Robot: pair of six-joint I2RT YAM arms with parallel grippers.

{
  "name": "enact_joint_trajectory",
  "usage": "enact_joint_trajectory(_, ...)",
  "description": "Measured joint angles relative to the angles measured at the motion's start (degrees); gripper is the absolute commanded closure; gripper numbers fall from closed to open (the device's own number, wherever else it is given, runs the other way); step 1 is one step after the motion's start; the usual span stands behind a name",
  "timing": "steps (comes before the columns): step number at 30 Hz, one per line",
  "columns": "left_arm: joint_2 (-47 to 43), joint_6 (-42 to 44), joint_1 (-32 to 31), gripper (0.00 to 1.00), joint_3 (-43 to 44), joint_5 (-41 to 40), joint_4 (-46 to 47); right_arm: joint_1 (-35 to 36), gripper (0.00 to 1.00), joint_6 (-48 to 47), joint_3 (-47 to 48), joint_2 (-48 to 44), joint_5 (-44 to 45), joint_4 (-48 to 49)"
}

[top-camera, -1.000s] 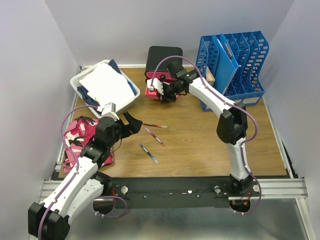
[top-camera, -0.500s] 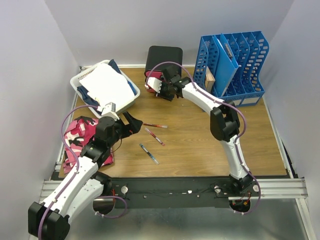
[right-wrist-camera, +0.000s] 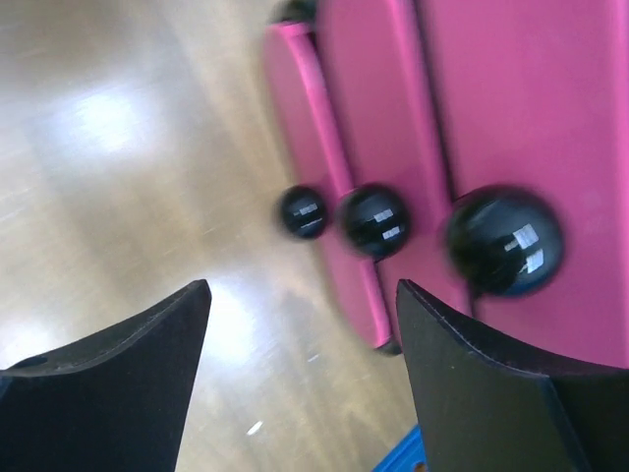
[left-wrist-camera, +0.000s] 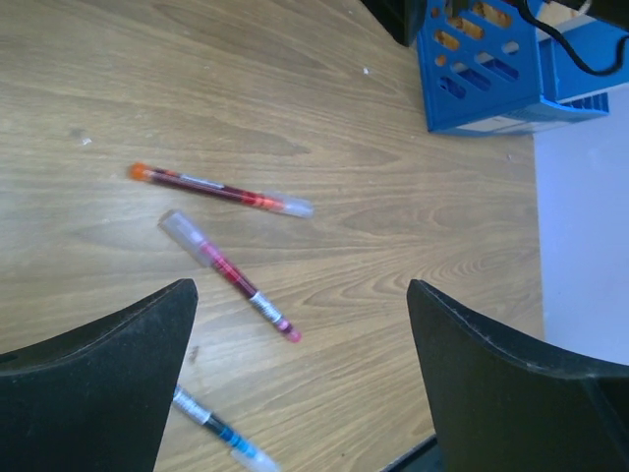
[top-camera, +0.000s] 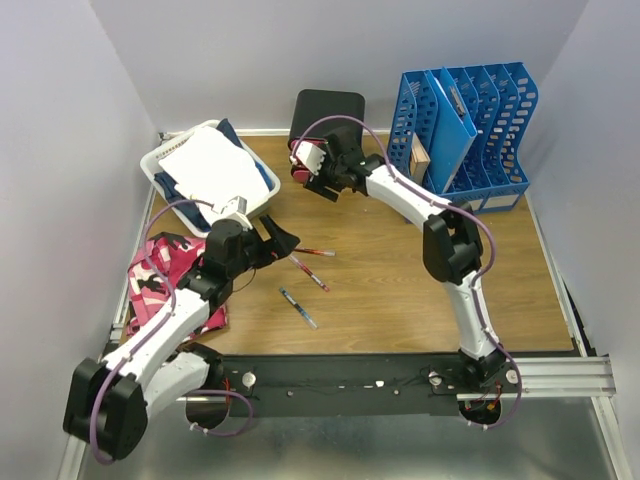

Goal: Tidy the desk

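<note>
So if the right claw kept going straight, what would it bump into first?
Most likely the middle black knob on the pink drawers: the open right gripper faces it with nothing between. The picture is blurry, so how close is unclear.

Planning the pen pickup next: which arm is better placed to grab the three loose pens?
Left. The left gripper, open, hovers beside the pens on the desk, its camera seeing all three; the right gripper is far off, facing the knobs of the pink drawers.

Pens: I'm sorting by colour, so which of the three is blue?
The blue pen lies nearest the front edge of the desk; the other two pens, farther back, are red.
</note>
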Motion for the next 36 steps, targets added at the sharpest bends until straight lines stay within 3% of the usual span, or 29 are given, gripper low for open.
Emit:
enact_joint_trajectory(2, 3.7, -0.7, 0.0, 0.11, 1.6, 1.4, 1.7, -0.7, 0.28, 0.0, -0.4, -2.0, -3.8, -4.3)
enact_joint_trajectory(5, 10.8, -1.3, -0.7, 0.18, 5.7, 2.9, 4.2, -2.4, 0.47, 0.6, -3.2, -7.6, -10.5, -9.1)
enact_joint_trajectory(6, 13.3, -1.4, -0.9, 0.20, 7.4, 3.1, 4.9, -3.2, 0.66, 1.1, -4.5, -10.1, -13.0, -10.4)
enact_joint_trajectory(9, 21.1, -1.8, -2.3, 0.35, 12.3, 3.9, 7.8, -7.5, 0.93, 3.0, -8.6, -18.5, -20.9, -13.5)
enact_joint_trajectory(10, 23.4, -1.9, -2.7, 0.47, 13.8, 4.1, 8.3, -9.1, 0.94, 3.6, -9.5, -20.8, -23.9, -14.3)
enact_joint_trajectory(12, 29.8, -2.2, -3.5, 0.60, 18.3, 4.4, 9.4, -12.3, 0.94, 4.1, -11.4, -25.2, -29.2, -15.7)
enact_joint_trajectory(13, 33.3, -2.3, -3.8, 0.73, 20.6, 4.5, 9.9, -13.8, 0.94, 4.5, -12.7, -27.2, -31.8, -16.3)
enact_joint_trajectory(16, 42.7, -2.5, -4.2, 0.84, 28.3, 4.6, 10.2, -14.9, 0.94, 5.0, -16.5, -31.4, -36.3, -17.8)
enact_joint_trajectory(18, 48.2, -2.7, -4.3, 0.84, 33.4, 4.2, 9.4, -14.7, 0.94, 5.4, -18.6, -33.1, -38.7, -18.6)
enact_joint_trajectory(23, 57.1, -2.7, -4.3, 0.73, 42.4, 1.5, 6.9, -14.8, 0.95, 7.1, -21.8, -34.5, -42.4, -18.9)
enact_joint_trajectory(32, 66.5, -3.8, -3.8, 0.50, 53.4, -3.4, 1.9, -17.1, 0.94, 9.1, -24.1, -35.4, -45.8, -18.3)
enact_joint_trajectory(36, 68.8, -4.4, -3.6, 0.48, 56.8, -6.6, -2.3, -17.8, 0.94, 9.7, -25.2, -36.0, -46.5, -17.8)
